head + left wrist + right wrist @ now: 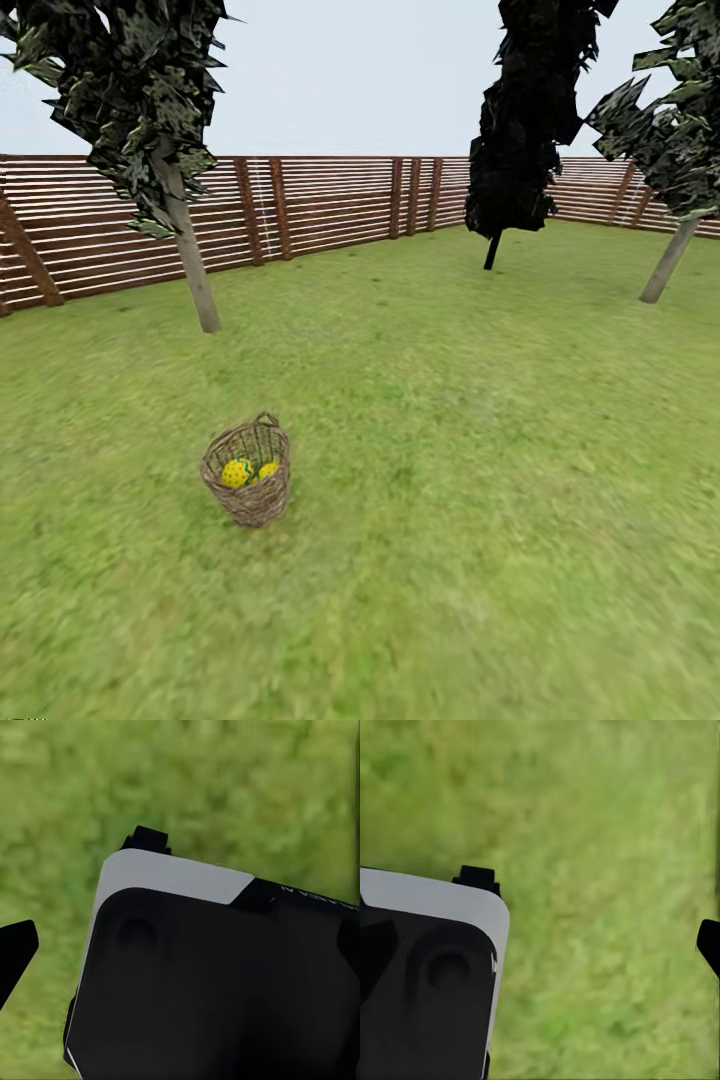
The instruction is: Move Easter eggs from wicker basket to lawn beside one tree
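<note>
Ahead, wicker basket alone; tree beyond.

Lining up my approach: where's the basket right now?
In the head view, the basket stands on the lawn left of centre, in front of the left-hand tree.

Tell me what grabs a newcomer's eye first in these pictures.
The wicker basket stands alone on the lawn, left of centre, with yellow Easter eggs showing inside. Behind it rises a pale-trunked tree by the slatted fence; a black cypress-like tree stands farther right.
</note>
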Tool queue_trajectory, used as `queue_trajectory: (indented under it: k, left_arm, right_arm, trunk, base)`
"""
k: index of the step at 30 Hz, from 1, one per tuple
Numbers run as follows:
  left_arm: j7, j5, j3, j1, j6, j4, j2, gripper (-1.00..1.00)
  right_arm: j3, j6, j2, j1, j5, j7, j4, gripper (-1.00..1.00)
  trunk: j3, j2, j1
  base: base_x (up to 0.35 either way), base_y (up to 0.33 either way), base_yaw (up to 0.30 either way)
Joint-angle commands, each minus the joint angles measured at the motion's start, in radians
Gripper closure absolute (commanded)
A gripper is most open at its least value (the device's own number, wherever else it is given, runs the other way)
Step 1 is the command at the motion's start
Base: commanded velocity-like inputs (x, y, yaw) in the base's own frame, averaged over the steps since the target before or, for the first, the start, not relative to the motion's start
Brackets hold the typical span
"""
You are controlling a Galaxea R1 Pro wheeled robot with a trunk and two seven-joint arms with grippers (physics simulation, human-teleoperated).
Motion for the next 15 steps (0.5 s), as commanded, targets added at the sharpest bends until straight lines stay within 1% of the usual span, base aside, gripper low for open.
queue_trajectory:
  k: [1,12,15]
  left_arm:
    - [0.000,0.004,0.003,-0.001,0.002,0.002,0.000,-1.00]
    - [0.000,0.004,0.003,-0.001,0.002,0.002,0.000,-1.00]
    - [0.000,0.004,0.003,-0.001,0.002,0.002,0.000,-1.00]
  right_arm:
    - [0.004,-0.003,0.000,-0.001,0.009,-0.005,0.002,-1.00]
    - [0.004,-0.003,0.000,-0.001,0.009,-0.005,0.002,-1.00]
    - [0.003,-0.002,-0.002,-0.001,0.008,-0.005,0.002,-1.00]
  trunk:
    - [-0.001,-0.001,0.001]
    - [-0.001,-0.001,0.001]
    - [-0.001,-0.001,0.001]
  base:
    - [0.324,-0.090,0.286]
    - [0.324,-0.090,0.298]
    - [0.324,-0.094,0.167]
